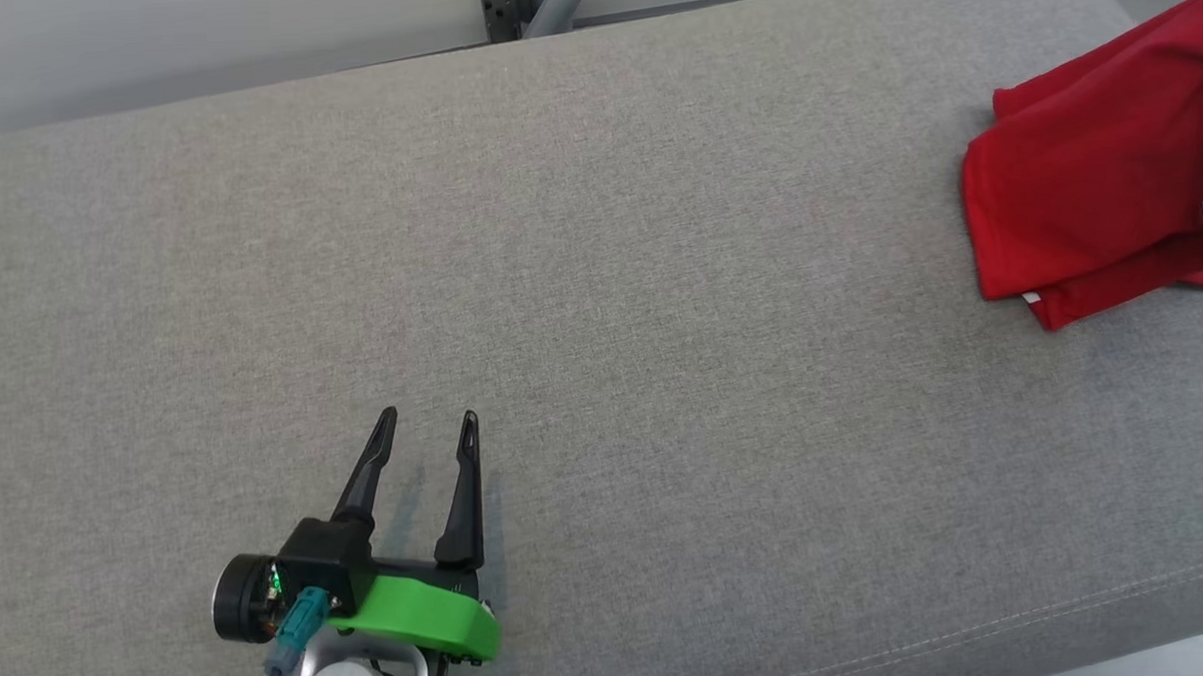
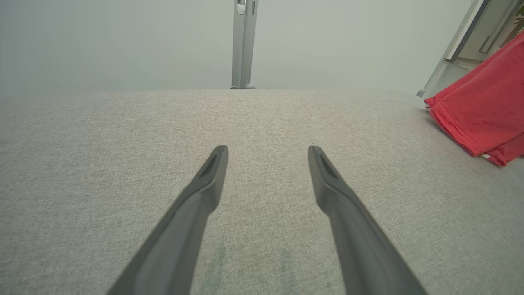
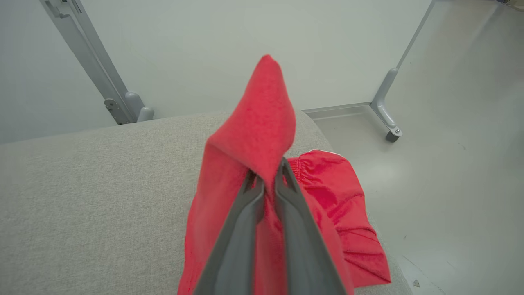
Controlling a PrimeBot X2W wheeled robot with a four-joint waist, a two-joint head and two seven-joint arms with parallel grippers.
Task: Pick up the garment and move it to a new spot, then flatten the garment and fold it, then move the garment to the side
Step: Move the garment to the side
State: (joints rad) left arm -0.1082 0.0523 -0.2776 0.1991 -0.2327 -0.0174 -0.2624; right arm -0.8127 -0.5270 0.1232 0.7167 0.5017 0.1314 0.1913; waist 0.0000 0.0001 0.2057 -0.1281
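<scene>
A grey woven surface (image 1: 599, 278) spreads under and ahead of the left gripper (image 1: 429, 416), whose two dark fingers stand wide apart with only bare fabric between them – they hold nothing, and their faint shadows fall on the weave just beneath. Well off to that gripper's right and somewhat ahead lies the red garment (image 1: 1086, 181), bunched at the surface's rounded far-right end, with a thin white trim at its near corner; the stretch from the left gripper to it is plain grey cloth. In the left wrist view the same open fingers of the left gripper (image 2: 267, 149) point along the surface (image 2: 123, 164) toward its far edge, where a grey metal post (image 2: 243, 41) rises straight ahead against a pale wall (image 2: 102, 41), and the garment (image 2: 483, 106) sits up to the right. The right gripper (image 3: 268, 172) is pinched together on a fold of the garment (image 3: 254, 123): a red peak stands up past its fingertips, while the rest hangs down around the fingers and lies gathered on the surface (image 3: 82, 184) just beyond and to the right – a white line runs along one gathered edge. Beyond the right gripper the surface ends in a rounded corner; past it is a pale glossy floor (image 3: 450, 184), a slanted grey frame leg (image 3: 387, 110) to the right, and another grey strut (image 3: 90, 61) to the left.
</scene>
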